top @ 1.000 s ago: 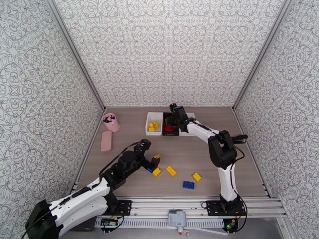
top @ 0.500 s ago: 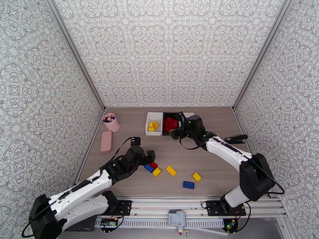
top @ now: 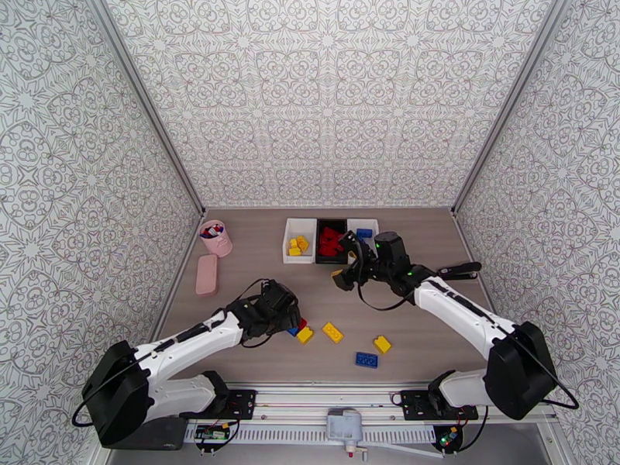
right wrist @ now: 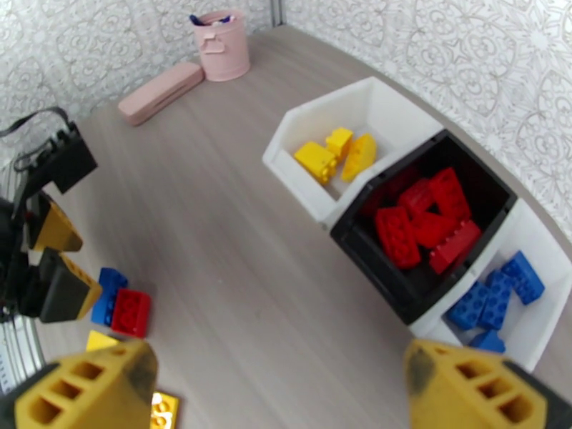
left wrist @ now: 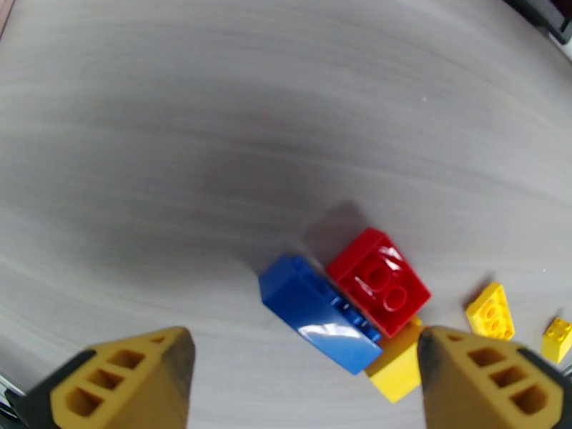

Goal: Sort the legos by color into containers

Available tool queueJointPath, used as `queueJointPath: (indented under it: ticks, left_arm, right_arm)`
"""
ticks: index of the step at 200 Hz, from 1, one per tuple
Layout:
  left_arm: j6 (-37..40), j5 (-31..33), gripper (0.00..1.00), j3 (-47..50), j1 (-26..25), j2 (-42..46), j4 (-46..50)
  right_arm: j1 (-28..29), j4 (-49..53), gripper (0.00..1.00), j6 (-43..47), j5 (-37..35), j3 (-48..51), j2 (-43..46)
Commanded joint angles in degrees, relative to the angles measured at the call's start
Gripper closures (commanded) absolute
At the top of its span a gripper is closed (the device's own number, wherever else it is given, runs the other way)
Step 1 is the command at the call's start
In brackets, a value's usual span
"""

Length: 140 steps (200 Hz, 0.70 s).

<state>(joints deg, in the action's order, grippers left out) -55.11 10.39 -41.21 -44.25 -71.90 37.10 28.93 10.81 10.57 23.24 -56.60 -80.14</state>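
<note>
Loose legos lie on the table: a touching blue (left wrist: 318,312), red (left wrist: 379,280) and yellow (left wrist: 393,362) cluster (top: 298,327), two more yellow ones (top: 332,332) (top: 382,344) and a blue one (top: 366,359). My left gripper (top: 291,318) (left wrist: 300,380) hangs low over the cluster, open, with the blue brick just ahead of its fingers. Three containers stand at the back: a white bin (top: 287,240) (right wrist: 293,155) with yellow bricks, a black bin (top: 319,253) (right wrist: 372,252) with red ones, and a white bin (top: 364,222) (right wrist: 529,230) with blue ones. My right gripper (top: 345,266) (right wrist: 279,395) is open and holds nothing, in front of the bins.
A pink cup (top: 216,237) (right wrist: 222,44) and a flat pink case (top: 207,273) (right wrist: 161,91) sit at the back left. Patterned walls close in three sides. A metal rail runs along the near edge.
My right gripper drew back from over the black bin toward the table's middle and opened wider. My left gripper dropped toward the blue-red-yellow cluster, its jaws narrowing a little.
</note>
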Motion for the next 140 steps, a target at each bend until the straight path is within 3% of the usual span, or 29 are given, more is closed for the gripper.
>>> queueJointPath:
  ticks: [1,96,140]
  left_arm:
    - [-0.7,-2.3,0.18,-0.2,0.3,-2.0,-0.4]
    - [0.2,-4.2,0.26,1.1,1.1,-7.4,-1.7]
    - [0.1,-3.3,0.35,1.0,1.2,-6.9,-0.3]
  right_arm:
    - [0.5,1.8,0.05,0.9,1.9,0.9,1.0]
    - [0.7,2.9,0.05,0.8,1.6,0.8,1.0]
    - [0.7,2.7,0.05,0.8,1.3,0.9,0.8]
